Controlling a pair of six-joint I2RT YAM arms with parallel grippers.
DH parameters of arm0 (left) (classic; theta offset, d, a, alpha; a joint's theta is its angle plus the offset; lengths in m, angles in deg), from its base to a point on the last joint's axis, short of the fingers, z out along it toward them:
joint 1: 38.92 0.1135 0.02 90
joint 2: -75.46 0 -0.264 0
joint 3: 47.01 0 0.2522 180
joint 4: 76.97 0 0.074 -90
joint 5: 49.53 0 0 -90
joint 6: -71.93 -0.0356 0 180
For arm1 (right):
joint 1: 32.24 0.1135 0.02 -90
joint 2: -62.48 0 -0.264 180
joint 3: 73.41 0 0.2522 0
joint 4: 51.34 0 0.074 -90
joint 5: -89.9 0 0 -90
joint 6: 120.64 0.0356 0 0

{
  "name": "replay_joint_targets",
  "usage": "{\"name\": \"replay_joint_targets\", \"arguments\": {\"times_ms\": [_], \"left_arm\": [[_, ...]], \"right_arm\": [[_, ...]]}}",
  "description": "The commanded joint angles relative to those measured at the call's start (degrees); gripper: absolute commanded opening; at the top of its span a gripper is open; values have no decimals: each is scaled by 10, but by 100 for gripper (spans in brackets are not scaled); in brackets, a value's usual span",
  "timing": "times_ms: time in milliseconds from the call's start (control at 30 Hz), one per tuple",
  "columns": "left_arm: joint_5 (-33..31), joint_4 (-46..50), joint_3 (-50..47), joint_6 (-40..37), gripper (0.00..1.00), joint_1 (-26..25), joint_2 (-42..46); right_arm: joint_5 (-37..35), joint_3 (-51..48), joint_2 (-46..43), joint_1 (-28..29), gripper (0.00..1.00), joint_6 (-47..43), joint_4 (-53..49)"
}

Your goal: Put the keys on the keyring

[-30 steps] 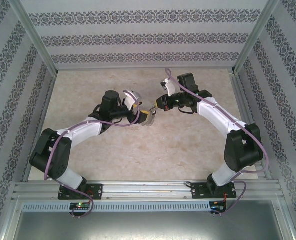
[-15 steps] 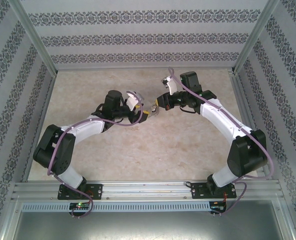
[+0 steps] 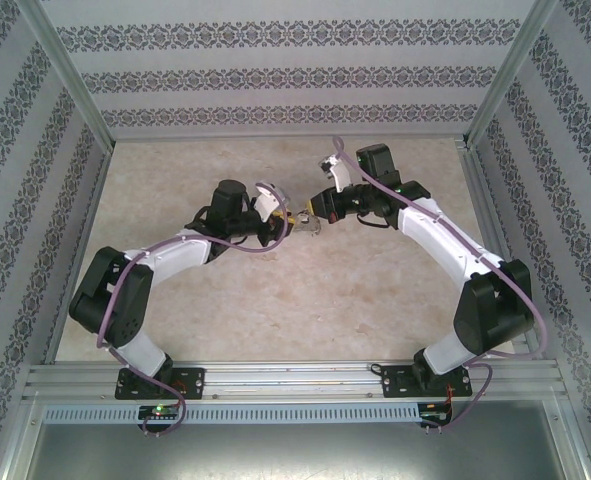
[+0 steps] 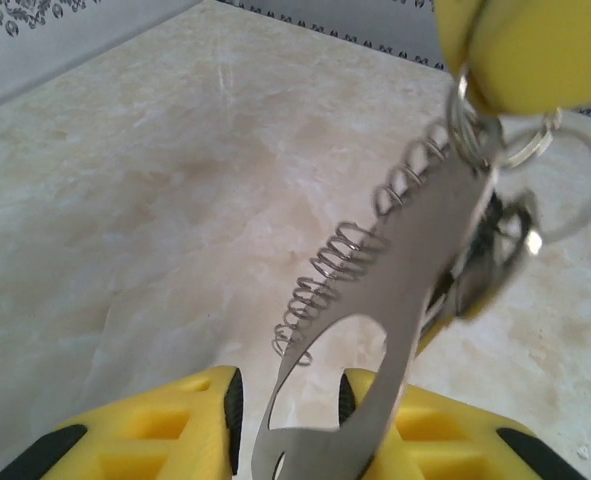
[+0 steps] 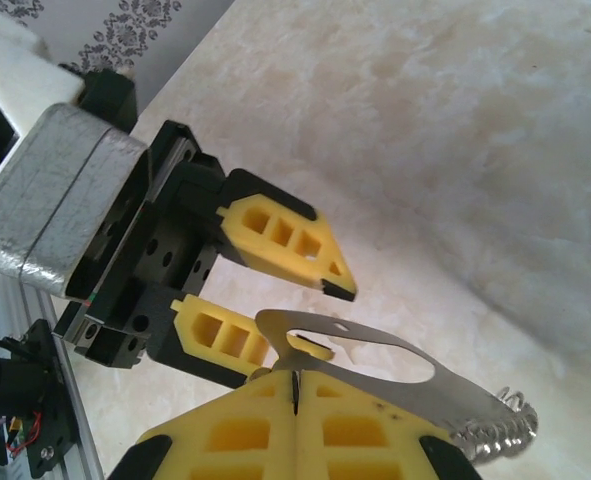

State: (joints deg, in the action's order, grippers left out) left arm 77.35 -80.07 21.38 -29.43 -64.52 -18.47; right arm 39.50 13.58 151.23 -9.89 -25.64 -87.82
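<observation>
The keyring (image 4: pixel 425 250), a flat grey metal loop with a coiled silvery chain (image 4: pixel 340 265), hangs in mid-air over the table. My right gripper (image 5: pixel 295 385) is shut on one end of the keyring (image 5: pixel 415 392), and its yellow finger (image 4: pixel 515 50) grips beside the small split rings. My left gripper (image 4: pixel 290 400) straddles the loop's other end. Its right pad touches the metal and its left pad stands off with a gap, so it is open. A small dark piece (image 4: pixel 495 250) hangs behind the loop, too blurred to name as the keys. From above, the left gripper (image 3: pixel 287 222) and right gripper (image 3: pixel 311 217) meet at mid-table.
The marble-patterned tabletop (image 3: pixel 275 300) lies below the two grippers. Patterned walls and aluminium frame posts (image 3: pixel 70 80) close in the back and sides. The left gripper's black body and silver wrist housing (image 5: pixel 65 200) sit close to the right gripper.
The left arm has stayed close to the right gripper. Its jaws have narrowed around the free end of the keyring. The right gripper has stayed shut on the keyring.
</observation>
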Motion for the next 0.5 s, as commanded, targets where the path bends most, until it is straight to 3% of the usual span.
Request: {"name": "replay_joint_targets", "arguments": {"times_ms": [0, 167, 367, 467], "left_arm": [[12, 2, 24, -12, 33, -13, -14], [13, 0, 27, -16, 31, -18, -19], [24, -9, 16, -17, 2, -20, -11], [28, -30, 0, -10, 0, -21, -1]], "right_arm": [[16, 23, -11, 8, 0, -17, -4], [13, 25, -11, 9, 0, -20, -9], [-5, 24, -12, 5, 0, -24, -12], [-9, 23, -10, 0, 0, -20, -9]]}}
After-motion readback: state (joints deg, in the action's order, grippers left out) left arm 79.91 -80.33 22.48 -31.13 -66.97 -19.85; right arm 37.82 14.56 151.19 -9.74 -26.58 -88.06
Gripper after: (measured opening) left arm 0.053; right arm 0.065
